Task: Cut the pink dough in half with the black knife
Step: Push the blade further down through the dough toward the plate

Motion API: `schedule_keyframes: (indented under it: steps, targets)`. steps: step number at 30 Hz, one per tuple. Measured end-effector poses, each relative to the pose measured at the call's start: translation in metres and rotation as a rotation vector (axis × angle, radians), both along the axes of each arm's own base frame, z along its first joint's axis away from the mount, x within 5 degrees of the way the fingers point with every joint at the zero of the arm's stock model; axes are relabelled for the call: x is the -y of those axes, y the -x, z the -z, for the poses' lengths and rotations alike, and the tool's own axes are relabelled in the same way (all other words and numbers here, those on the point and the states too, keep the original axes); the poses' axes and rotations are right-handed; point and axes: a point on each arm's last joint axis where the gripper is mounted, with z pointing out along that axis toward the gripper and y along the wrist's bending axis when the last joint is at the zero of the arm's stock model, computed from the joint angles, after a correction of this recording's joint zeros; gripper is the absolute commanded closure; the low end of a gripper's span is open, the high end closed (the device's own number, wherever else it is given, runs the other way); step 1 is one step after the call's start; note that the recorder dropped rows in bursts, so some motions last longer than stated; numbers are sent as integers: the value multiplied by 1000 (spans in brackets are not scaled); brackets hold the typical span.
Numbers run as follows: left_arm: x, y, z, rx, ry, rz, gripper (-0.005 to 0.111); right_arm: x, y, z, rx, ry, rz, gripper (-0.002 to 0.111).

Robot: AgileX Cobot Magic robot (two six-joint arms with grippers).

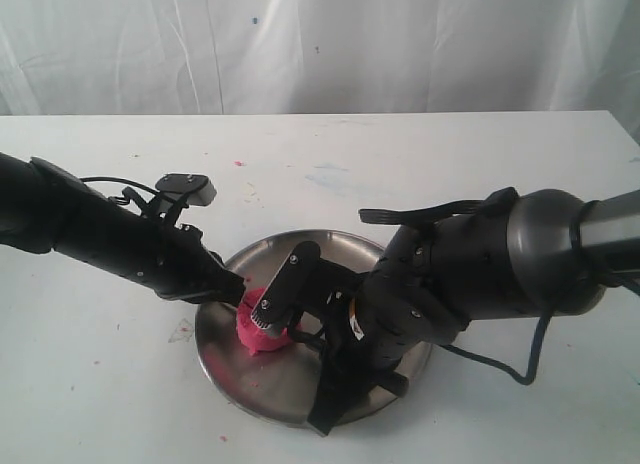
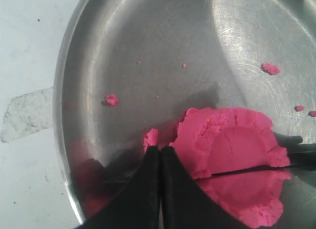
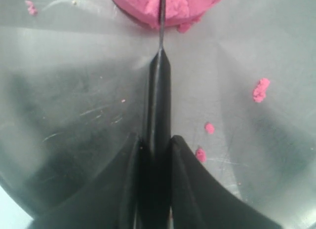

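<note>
The pink dough (image 1: 256,329) (image 2: 232,150) (image 3: 163,7) lies in the steel plate (image 1: 230,369) (image 2: 148,51) (image 3: 74,91), a flat puck with a dented top. The black knife (image 3: 157,105) is clamped by its handle in my right gripper (image 3: 155,140), and its thin blade (image 2: 247,170) stands edge-down across the dough, sunk into it. My right gripper (image 1: 347,359) hovers over the plate's right half. My left gripper (image 1: 232,284) (image 2: 160,149) is shut on the front end of the knife's blade, tips touching the plate right at the dough's edge.
Small pink crumbs (image 2: 111,99) (image 2: 270,68) (image 3: 260,89) are scattered over the plate. The plate sits on a white table (image 1: 450,164) with a white curtain behind. A piece of clear tape (image 2: 27,115) lies on the table beside the rim.
</note>
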Motion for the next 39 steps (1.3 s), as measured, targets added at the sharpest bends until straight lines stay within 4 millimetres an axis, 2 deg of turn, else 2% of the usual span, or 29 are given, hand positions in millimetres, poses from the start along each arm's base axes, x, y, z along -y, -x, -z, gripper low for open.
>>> schedule_keyframes:
  steps: [26,39]
  targets:
    - [0,1,-3,14,-11,17,107,0,0,2,-5,5,2,103]
    - [-1,1,2,2,-24,32,107,0,0,2,-5,5,2,103]
